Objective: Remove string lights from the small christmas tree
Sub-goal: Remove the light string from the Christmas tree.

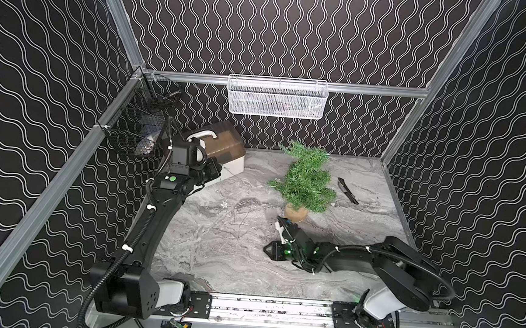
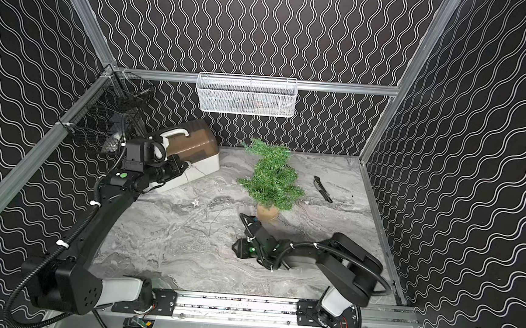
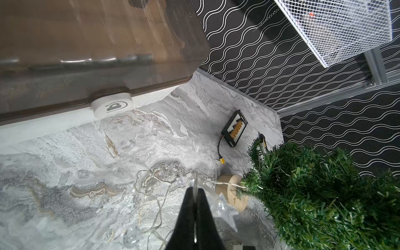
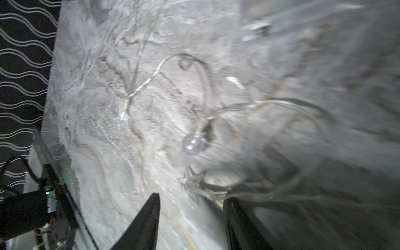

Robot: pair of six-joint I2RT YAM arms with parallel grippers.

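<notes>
**A:** Left end effector [image 3: 195, 191] is clamped tight on the string lights [image 3: 225, 183]. From its tips one strand runs straight ahead into the lower branches of the small christmas tree [image 3: 313, 194]. The rest lies slack on the worktop [image 3: 65, 173] below it.

**B:** Then I'd draw back along that strand's own line, low and slow. A sideways tug could tip the tree.

**A:** Agreed. Right end effector [image 4: 190, 199] stands partly open and holds nothing. Loose loops of the lights lie on the worktop just ahead of its tips.

**B:** In both top views the burlap base [image 1: 296, 213] sits just beyond it. I'd have it steady that base, or lift the wire wherever needles snag it.
</notes>
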